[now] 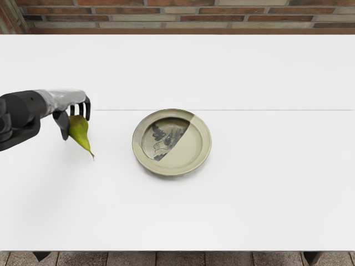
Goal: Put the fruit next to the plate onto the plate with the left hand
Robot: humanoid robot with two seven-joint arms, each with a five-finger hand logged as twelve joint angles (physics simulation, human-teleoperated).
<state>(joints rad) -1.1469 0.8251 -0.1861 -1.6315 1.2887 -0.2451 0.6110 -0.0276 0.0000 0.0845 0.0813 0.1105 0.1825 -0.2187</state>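
Observation:
A yellow-green pear (pixel 80 133) is held above the white table at the left, its stem pointing down and right. My left hand (pixel 74 114) comes in from the left edge and sits over the pear's top, thumb on its left side and fingers curled behind it, closed around the fruit. The olive-glazed plate (pixel 195 154) with a dark painted patch stands at the table's middle, a hand's width to the right of the pear. Nothing lies on the plate. The right arm does not show.
The white table (pixel 249 210) runs across the whole view, with a thin seam line behind the plate. A brick wall (pixel 177 14) closes the far side. The table's front edge is near the bottom of the picture.

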